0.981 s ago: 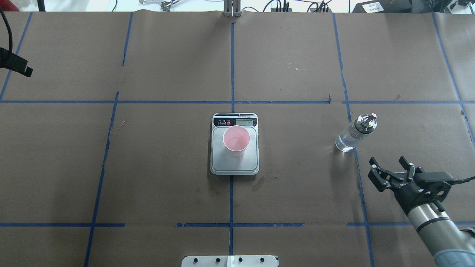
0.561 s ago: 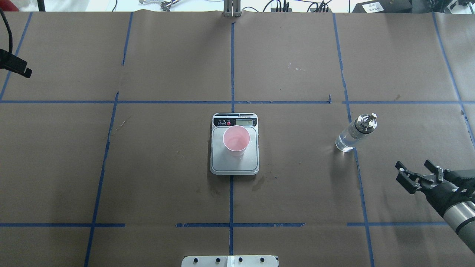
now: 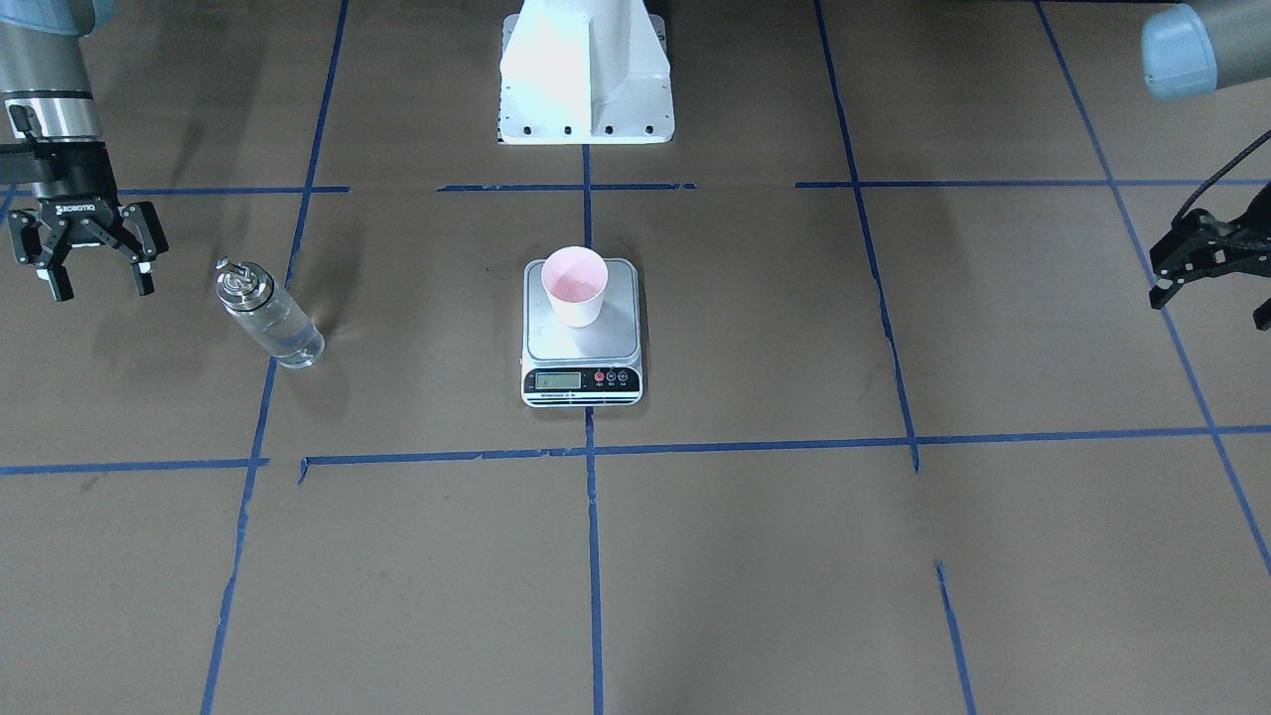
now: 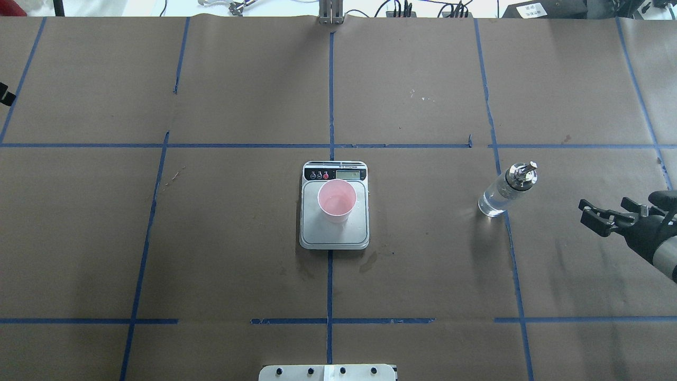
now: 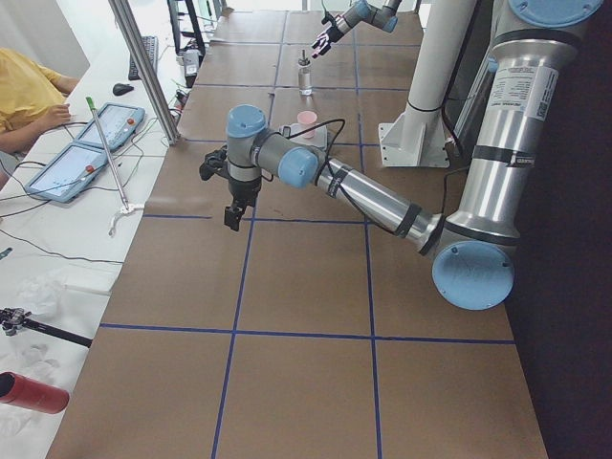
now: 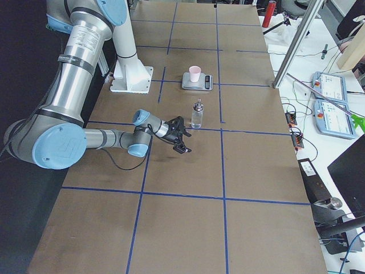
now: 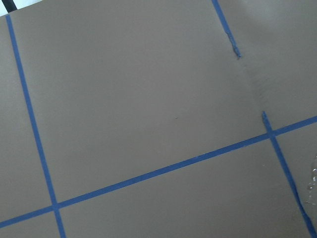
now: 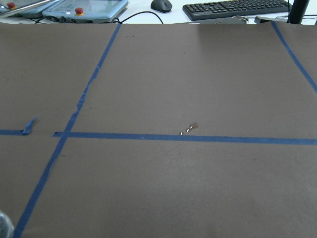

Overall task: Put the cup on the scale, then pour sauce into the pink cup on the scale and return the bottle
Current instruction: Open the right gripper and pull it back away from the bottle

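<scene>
Pale pink cup (image 4: 337,200), silver-and-black scale (image 4: 334,236), clear silver-capped bottle (image 4: 500,193), brown table (image 4: 238,238) gridded with blue tape (image 4: 248,145).

R gripper (image 3: 102,291) hangs out at right side, jaws spread, nothing held. L gripper (image 3: 1209,303) far off left, jaws spread too, empty, wrist aimed down.

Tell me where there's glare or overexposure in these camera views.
Front-facing view: the white robot base is blown out. Overhead view: the bottle glints at its cap, and the strip beyond the table is washed out. Left wrist view: evenly lit.
</scene>
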`<control>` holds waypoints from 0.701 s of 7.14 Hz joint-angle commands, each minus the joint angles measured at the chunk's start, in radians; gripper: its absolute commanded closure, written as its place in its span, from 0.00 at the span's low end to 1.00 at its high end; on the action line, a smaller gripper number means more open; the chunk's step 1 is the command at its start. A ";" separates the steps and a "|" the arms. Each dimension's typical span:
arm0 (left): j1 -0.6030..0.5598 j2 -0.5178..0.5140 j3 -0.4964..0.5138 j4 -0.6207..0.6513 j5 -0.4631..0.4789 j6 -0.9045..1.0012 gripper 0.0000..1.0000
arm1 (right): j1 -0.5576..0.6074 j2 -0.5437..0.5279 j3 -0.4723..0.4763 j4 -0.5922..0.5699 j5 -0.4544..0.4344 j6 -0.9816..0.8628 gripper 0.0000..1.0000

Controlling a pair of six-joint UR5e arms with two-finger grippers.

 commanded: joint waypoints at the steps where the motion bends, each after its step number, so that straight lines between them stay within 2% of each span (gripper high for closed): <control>1: -0.110 0.000 0.077 -0.005 -0.004 0.145 0.00 | 0.273 0.100 -0.109 -0.001 0.345 -0.139 0.00; 2: -0.152 0.031 0.077 -0.007 -0.039 0.146 0.00 | 0.332 0.106 -0.137 -0.003 0.409 -0.150 0.00; 3: -0.189 0.124 0.038 -0.028 -0.119 0.152 0.00 | 0.413 0.131 -0.186 -0.017 0.531 -0.185 0.00; 4: -0.206 0.229 -0.061 -0.080 -0.126 0.136 0.00 | 0.563 0.171 -0.238 -0.040 0.740 -0.283 0.00; 5: -0.221 0.234 -0.053 -0.079 -0.129 0.111 0.00 | 0.721 0.200 -0.252 -0.132 0.911 -0.448 0.00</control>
